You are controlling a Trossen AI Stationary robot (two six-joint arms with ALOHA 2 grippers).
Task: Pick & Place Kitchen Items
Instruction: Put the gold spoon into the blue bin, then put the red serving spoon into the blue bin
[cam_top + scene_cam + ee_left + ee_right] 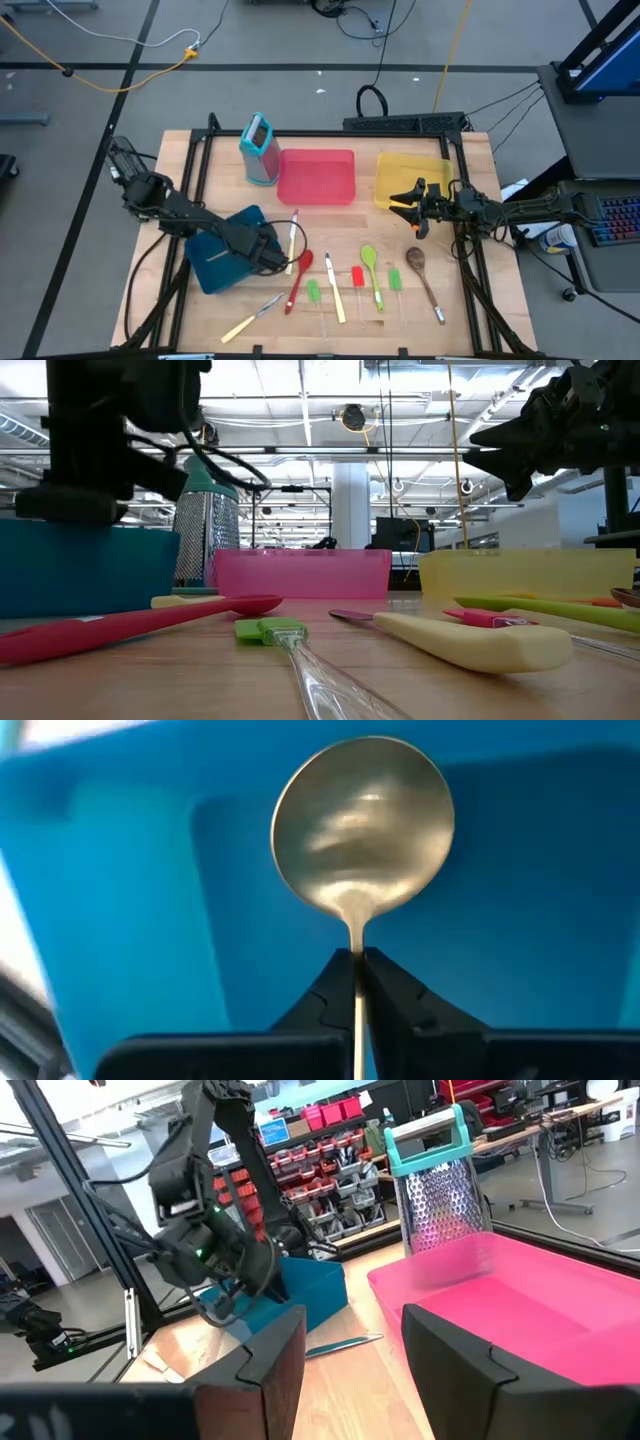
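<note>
**Metal spoon pinched over the blue tray**

My left gripper (358, 960) hangs over the blue tray (215, 268) at the left of the table, its fingers pressed together on the thin handle of a metal spoon (362, 835). The spoon's bowl points away from my wrist, with the tray's blue floor behind it; I cannot tell whether the bowl touches that floor. I see nothing else in the tray.

My right gripper (410, 202) waits at the near left edge of the yellow tray (408, 175), fingers spread and holding nothing. The yellow tray looks bare as far as I can see. The red tray (316, 176) stands between the yellow one and the teal grater (259, 148), and its floor shows nothing in it.

The other kitchen items lie on the wooden table (150, 270) near the trays: a cream-handled knife (292, 243) just beside my left gripper, a red spoon (298, 279), another cream-handled knife (249, 319) at the near edge, a third (334, 290) among short green (313, 291) and red (357, 276) pieces, a green spoon (372, 272) and a wooden spoon (423, 277) farthest right
</note>
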